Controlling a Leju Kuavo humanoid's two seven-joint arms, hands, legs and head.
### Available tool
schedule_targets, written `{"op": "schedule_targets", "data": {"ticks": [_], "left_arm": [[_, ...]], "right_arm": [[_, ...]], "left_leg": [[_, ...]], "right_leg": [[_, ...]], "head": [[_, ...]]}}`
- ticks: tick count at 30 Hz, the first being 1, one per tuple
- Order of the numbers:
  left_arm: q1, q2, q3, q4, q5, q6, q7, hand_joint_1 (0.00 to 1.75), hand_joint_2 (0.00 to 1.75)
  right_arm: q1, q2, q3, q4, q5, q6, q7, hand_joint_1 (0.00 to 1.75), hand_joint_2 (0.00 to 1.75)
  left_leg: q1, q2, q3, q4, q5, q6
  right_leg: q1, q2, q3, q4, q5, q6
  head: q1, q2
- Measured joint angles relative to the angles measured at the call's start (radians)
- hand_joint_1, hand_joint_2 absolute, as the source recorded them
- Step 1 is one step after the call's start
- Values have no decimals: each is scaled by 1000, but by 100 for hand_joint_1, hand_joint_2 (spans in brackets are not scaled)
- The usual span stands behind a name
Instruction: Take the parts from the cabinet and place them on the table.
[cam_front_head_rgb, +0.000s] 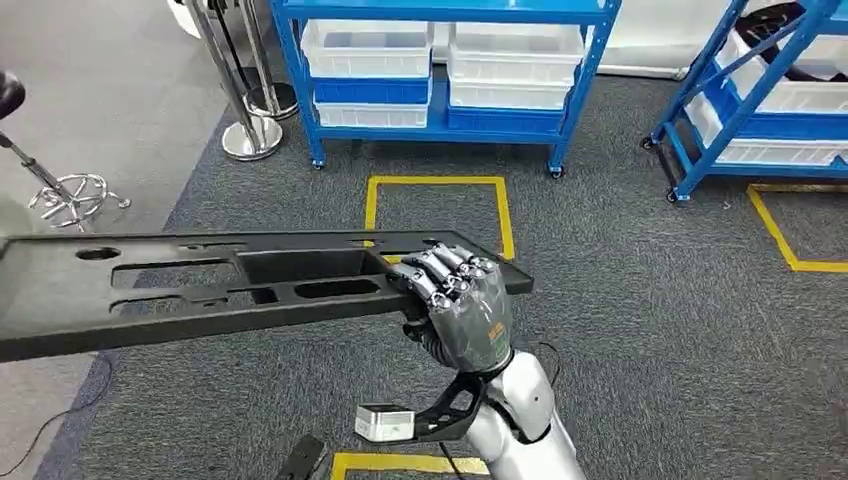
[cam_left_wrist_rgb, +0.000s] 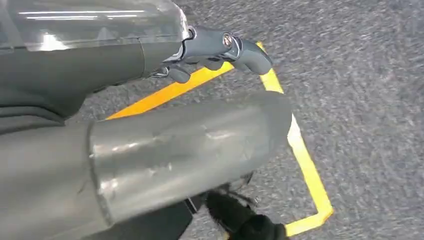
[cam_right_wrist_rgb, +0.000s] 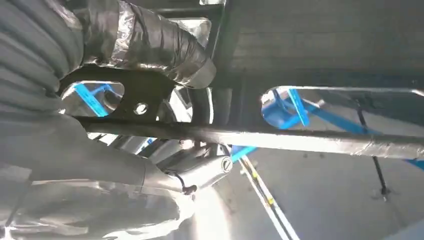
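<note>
My right hand (cam_front_head_rgb: 462, 300) holds one end of the long black part (cam_front_head_rgb: 200, 285), fingers curled over its edge; the part sticks out flat above the grey carpet (cam_front_head_rgb: 650, 300), near the blue shelves (cam_front_head_rgb: 440, 70); my left hand (cam_left_wrist_rgb: 220, 50) hangs low, fingers bent, holding nothing.

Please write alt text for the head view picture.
The robot's right hand grips one end of a long black part with cut-outs, held level above grey carpet. Blue shelving with white bins stands behind.
</note>
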Motion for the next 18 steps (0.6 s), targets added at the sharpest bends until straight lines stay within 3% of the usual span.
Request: {"op": "schedule_targets", "data": {"ticks": [1, 2, 3, 4, 5, 6, 8, 10, 11, 12, 14, 15, 16, 17, 18], "left_arm": [[0, 0, -1, 0, -1, 2, 1, 0, 0], [0, 1, -2, 0, -2, 3, 2, 0, 0], [-1, 1, -4, 0, -3, 4, 2, 0, 0], [-2, 0, -6, 0, -3, 3, 2, 0, 0], [-2, 1, -8, 0, -3, 2, 1, 0, 0], [-2, 1, -8, 0, -3, 2, 1, 0, 0], [-5, 3, -10, 0, -5, 3, 1, 0, 0], [-11, 6, -15, 0, -10, 4, 1, 0, 0], [-15, 8, -16, 0, -10, 5, 0, 0, 0], [-19, 9, -16, 0, -10, 4, 0, 0, 0], [-24, 14, -18, 0, -10, 4, 1, 0, 0], [-25, 16, -19, 0, -10, 4, 1, 0, 0], [-25, 17, -21, 0, -10, 4, 2, 0, 0], [-25, 19, -23, 0, -10, 5, 3, 0, 0], [-26, 21, -24, 0, -9, 6, 2, 0, 0]], "right_arm": [[-2, -15, 11, 3, 16, 0, 15, 175, 175], [-4, -28, 21, 6, 23, 0, 26, 175, 175], [-7, -41, 36, 8, 25, 0, 34, 175, 175], [-11, -51, 49, 8, 23, 0, 38, 175, 175], [-18, -56, 59, 8, 12, 0, 39, 175, 175], [-28, -58, 69, 8, -1, 0, 39, 175, 175], [-39, -64, 82, 5, -29, 0, 38, 175, 175], [-41, -70, 89, 2, -37, 0, 39, 175, 175], [-43, -74, 91, 2, -37, 0, 39, 175, 175], [-45, -76, 95, 0, -35, 0, 39, 175, 175], [-45, -78, 100, -3, -34, 0, 38, 175, 175], [-45, -80, 101, -3, -33, 0, 38, 175, 175], [-45, -84, 103, -3, -26, 0, 39, 175, 175], [-45, -86, 103, -3, -20, 0, 39, 175, 175], [-45, -86, 105, -3, -18, 0, 42, 175, 175]], "left_leg": [[0, 0, -14, 3, 7, -1], [0, 0, -26, 9, 13, -3], [0, 0, -39, 15, 18, -6], [0, 10, -47, 23, 20, -8], [-3, 10, -53, 34, 20, -10], [-7, 13, -61, 43, 21, -16], [-6, 29, -61, 45, 26, -26], [-6, 36, -66, 49, 24, -39], [-3, 20, -75, 73, -4, -48], [0, 9, -96, 131, -51, -52], [6, 1, -149, 274, -129, -59], [7, 0, -165, 321, -145, -61], [7, 0, -167, 343, -142, -60], [7, -1, -147, 315, -116, -58], [7, -5, -110, 251, -78, -54]], "right_leg": [[0, 0, 8, 12, 24, 0], [0, 0, 37, -15, 55, 0], [0, -1, 88, -81, 83, -3], [1, -16, 156, -174, 95, -7], [5, -55, 208, -256, 67, -12], [16, -58, 217, -276, 62, -18], [14, -39, 207, -278, 63, -28], [7, -24, 205, -287, 78, -47], [6, -17, 199, -288, 84, -52], [5, -11, 193, -288, 90, -59], [7, 5, 180, -287, 99, -60], [7, 14, 175, -286, 102, -60], [7, 25, 169, -284, 107, -58], [7, 35, 165, -282, 109, -56], [7, 46, 164, -281, 110, -55]], "head": [[0, 0], [0, 0], [0, 0], [0, 0], [0, 0], [-1, 0], [-1, 0], [-1, 0], [-1, 0], [-2, 0], [-1, 0], [-1, 0], [-1, 0], [-2, 0], [-2, 0]]}}
